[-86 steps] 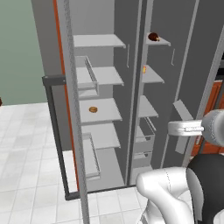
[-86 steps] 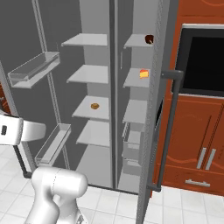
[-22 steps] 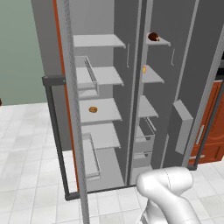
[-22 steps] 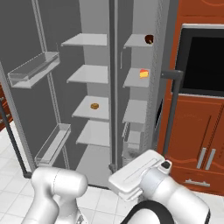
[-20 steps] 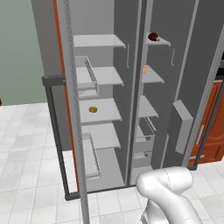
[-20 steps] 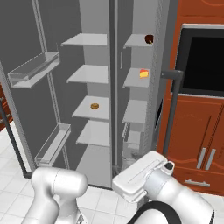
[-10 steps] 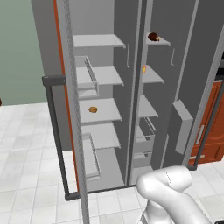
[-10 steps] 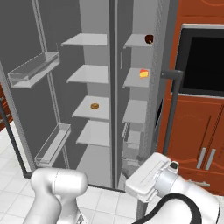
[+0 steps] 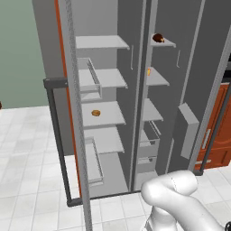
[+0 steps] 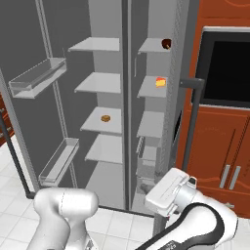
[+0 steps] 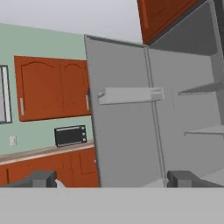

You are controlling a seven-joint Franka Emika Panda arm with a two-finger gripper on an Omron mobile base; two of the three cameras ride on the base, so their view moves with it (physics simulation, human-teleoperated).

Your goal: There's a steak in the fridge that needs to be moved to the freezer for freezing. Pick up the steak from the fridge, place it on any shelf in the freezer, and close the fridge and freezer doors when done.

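Unit: we see the tall grey side-by-side unit with both doors swung open in the two base views.
Wider compartment: the fridge (image 9: 101, 113) (image 10: 105, 97) sits on the left of the unit, with broad pale shelves.
Narrower compartment: the freezer (image 9: 155, 90) (image 10: 151, 97) sits on the right, with short narrow shelves.
Steak: we find the steak (image 9: 158, 38) (image 10: 166, 44) on the top shelf (image 9: 166, 43) (image 10: 151, 46) of the narrower compartment, near that slab's right end, resting on it.
Other items: a flat round orange-tan disc (image 9: 95, 113) (image 10: 105, 118) lies on the third broad shelf of the wider compartment; a small orange piece (image 9: 148, 71) (image 10: 159, 82) lies on the second narrow shelf, below the steak.
Doors: the left door (image 9: 74, 113) (image 10: 29, 97) stands wide open and carries clear door bins (image 10: 36, 78) on its inner face; the right door (image 9: 212, 103) (image 10: 183, 112) stands open too, its dark bar handle (image 10: 193, 114) towards the wooden cabinets (image 10: 219, 146).
Arm: the white arm is low in front of the unit, its hand below the narrow compartment in the right base view.
Gripper: in the hand view the gripper (image 11: 111, 179) has its two dark fingertips (image 11: 41, 178) far apart at the bottom edge, nothing between them.
Hand view scene: we note an open grey door with a bin, red-brown cabinets, and a small dark appliance (image 11: 70, 135) on a counter against a green wall.
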